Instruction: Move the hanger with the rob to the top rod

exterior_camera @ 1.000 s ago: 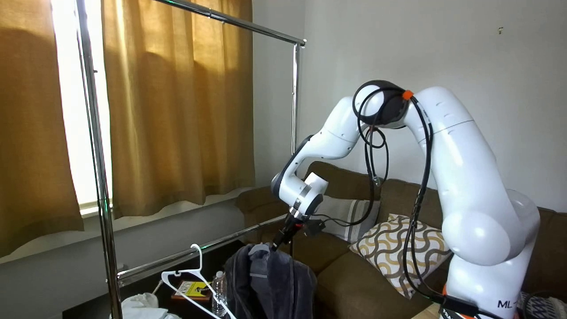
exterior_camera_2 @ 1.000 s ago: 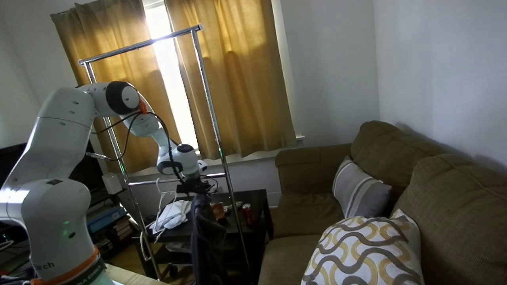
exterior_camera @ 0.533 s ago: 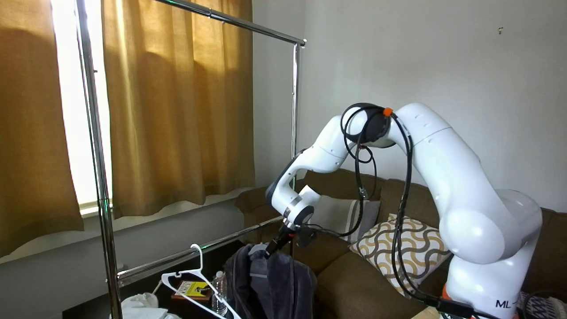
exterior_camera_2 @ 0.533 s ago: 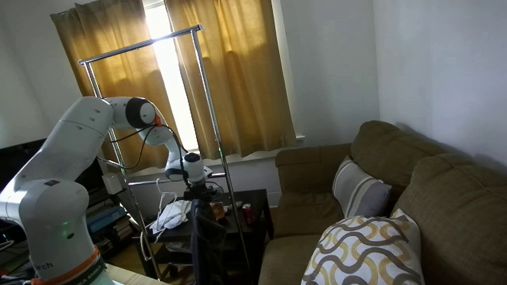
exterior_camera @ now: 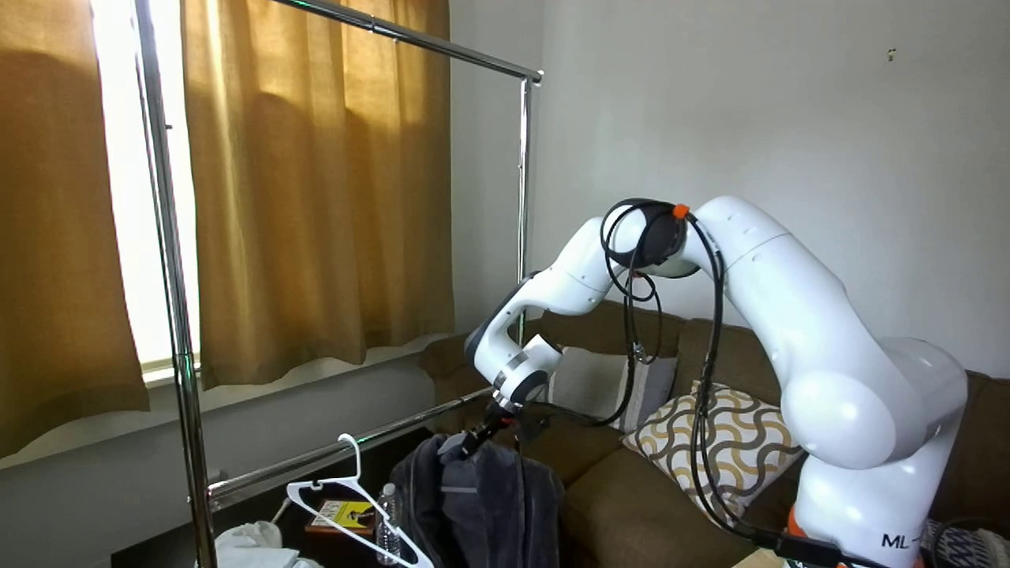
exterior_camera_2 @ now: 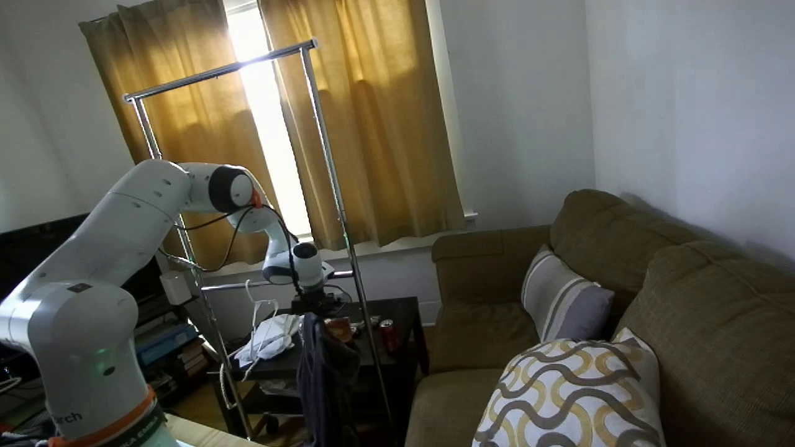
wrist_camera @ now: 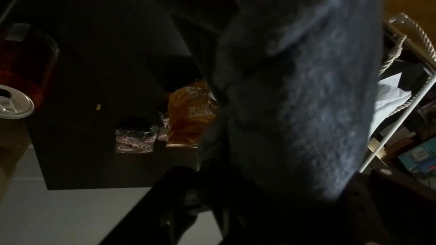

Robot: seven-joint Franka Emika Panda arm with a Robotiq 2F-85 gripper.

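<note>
Since the frame a second ago, your claw (exterior_camera: 469, 450) has moved lower and across, to the middle of a collar, and the shoulders of the dark grey-blue plush robe (exterior_camera: 493, 505) have shifted a little. Its fingers (wrist_camera: 170, 197) stand well apart with bunched cloth between them, and are closing on it, though the tips are lost in shadow.

The robe hangs directly below the claw, front open. Its hanger is buried in the shoulders and cannot be made out. Expect soft, limp cloth, probably heavy for its length and quick to swing; it should grip well and bear squeezing. A pinch of collar alone could peel off the hanger. Better to take hold at the hanger's neck, through the collar, with something stiff in your grasp.

Just beside the claw is a bare white plastic hanger (exterior_camera: 357, 461). Beyond runs the lower metal bar (exterior_camera: 410, 420); below and past the robe, an orange snack bag (wrist_camera: 189, 115) and a red soda can (wrist_camera: 27, 61) sit on a dark table (wrist_camera: 85, 153). Well above the claw is the silver top rod (exterior_camera: 414, 36), the robe not yet on it.
</note>
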